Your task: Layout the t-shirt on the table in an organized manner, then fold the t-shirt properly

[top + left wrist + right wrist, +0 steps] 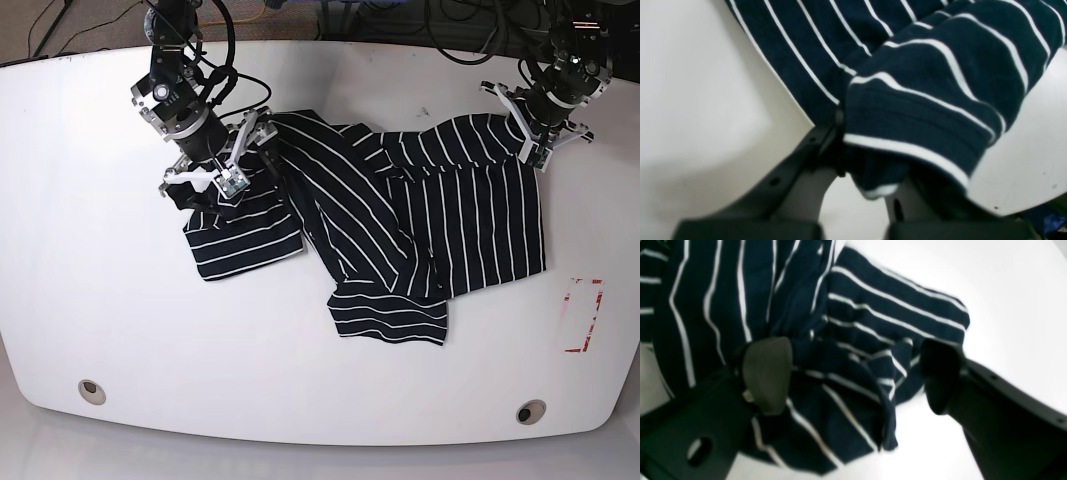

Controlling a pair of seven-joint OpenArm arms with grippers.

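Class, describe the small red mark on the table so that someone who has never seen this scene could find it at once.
Start with the big white table and the crumpled striped t-shirt near its middle. In the base view, look past the shirt's right edge, toward the table's right border. There sits a small red-marked rectangle, the only coloured marking on the tabletop, unlike the two round metal-ringed holes along the near edge.

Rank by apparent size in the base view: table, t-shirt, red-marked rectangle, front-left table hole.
1. table
2. t-shirt
3. red-marked rectangle
4. front-left hole, clearly the smallest.
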